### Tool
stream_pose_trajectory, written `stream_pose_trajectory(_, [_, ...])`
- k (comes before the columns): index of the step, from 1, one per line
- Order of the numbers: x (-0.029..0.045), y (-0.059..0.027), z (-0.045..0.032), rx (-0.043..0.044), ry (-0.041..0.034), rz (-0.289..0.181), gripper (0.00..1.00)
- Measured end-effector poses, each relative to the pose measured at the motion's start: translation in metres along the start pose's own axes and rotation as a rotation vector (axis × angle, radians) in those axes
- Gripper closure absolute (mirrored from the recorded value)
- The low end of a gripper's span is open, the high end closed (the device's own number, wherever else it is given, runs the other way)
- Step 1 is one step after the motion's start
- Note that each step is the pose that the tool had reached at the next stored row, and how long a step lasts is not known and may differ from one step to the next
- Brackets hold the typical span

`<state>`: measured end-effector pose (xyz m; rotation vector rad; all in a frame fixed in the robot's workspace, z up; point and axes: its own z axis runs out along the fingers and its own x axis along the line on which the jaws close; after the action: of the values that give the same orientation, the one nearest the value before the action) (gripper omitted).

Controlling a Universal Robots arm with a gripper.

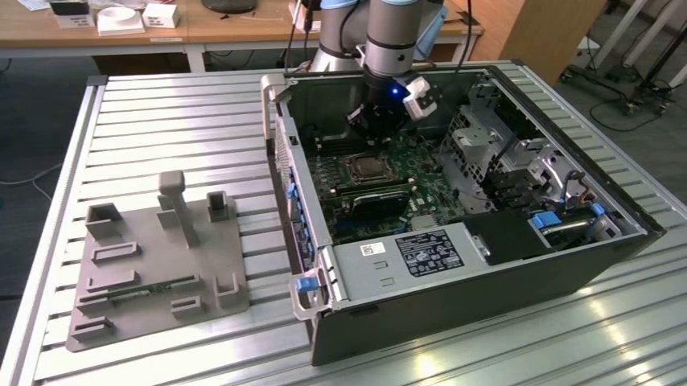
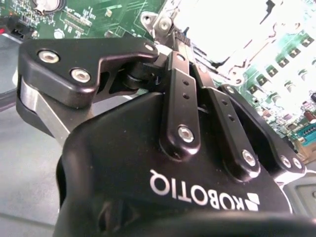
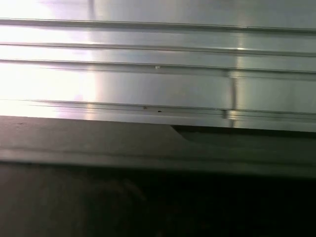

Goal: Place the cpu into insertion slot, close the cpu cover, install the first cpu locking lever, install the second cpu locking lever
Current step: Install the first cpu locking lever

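In the exterior view the open computer case (image 1: 462, 265) lies on the slatted table with its green motherboard (image 1: 413, 165) facing up. The cpu (image 1: 368, 168), a small grey square, lies flat in the socket, and the silvery cpu cover (image 1: 351, 161) frames it. I cannot tell how the locking levers stand. My gripper (image 1: 372, 135) hangs just above the socket's far edge. In the second wrist view its black fingers (image 2: 178, 59) lie close together and shut, their tips beside a silvery metal part (image 2: 159, 22) at the bright socket's edge.
A grey box with a white label (image 1: 424, 251) fills the case's near end, and a metal drive cage (image 1: 483, 137) stands at the exterior view's right. A grey fixture plate (image 1: 161, 257) lies on the table (image 1: 183, 121) at the left. A wooden desk (image 1: 215, 28) stands behind.
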<state>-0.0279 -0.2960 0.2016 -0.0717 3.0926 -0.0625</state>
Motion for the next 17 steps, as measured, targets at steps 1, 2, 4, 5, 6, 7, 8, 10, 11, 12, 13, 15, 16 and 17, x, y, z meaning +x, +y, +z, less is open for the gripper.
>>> stream_pose_trajectory(1, [0.0000, 0.0000, 0.0005, 0.0024, 0.0001, 0.000, 0.90])
stream_pose_trajectory(2, [0.0000, 0.0001, 0.0012, 0.0045, 0.0000, 0.000, 0.90])
stream_pose_trajectory(4, [0.0000, 0.0001, 0.0023, 0.0090, 0.0003, 0.000, 0.90])
stream_pose_trajectory(5, [0.0000, 0.0001, 0.0027, 0.0105, 0.0006, -0.001, 0.90])
stream_pose_trajectory(6, [0.0000, 0.0001, 0.0027, 0.0106, 0.0006, -0.001, 0.90])
stream_pose_trajectory(7, [0.0000, 0.0001, 0.0027, 0.0107, 0.0007, -0.001, 0.90])
stream_pose_trajectory(8, [0.0000, 0.0001, 0.0027, 0.0108, 0.0006, -0.001, 0.90])
stream_pose_trajectory(10, [0.0000, 0.0001, 0.0028, 0.0105, 0.0005, 0.000, 0.90])
stream_pose_trajectory(11, [-0.0001, 0.0002, 0.0027, 0.0103, 0.0003, 0.000, 0.90])
stream_pose_trajectory(12, [-0.0001, 0.0002, 0.0024, 0.0101, 0.0002, 0.000, 0.90])
stream_pose_trajectory(13, [-0.0001, 0.0002, 0.0021, 0.0102, 0.0002, 0.000, 0.90])
stream_pose_trajectory(15, [-0.0001, 0.0001, 0.0017, 0.0104, 0.0004, 0.000, 0.90])
stream_pose_trajectory(16, [-0.0001, 0.0001, 0.0017, 0.0103, 0.0004, 0.000, 0.90])
stream_pose_trajectory(17, [-0.0001, -0.0001, 0.0014, 0.0105, 0.0005, 0.000, 0.90])
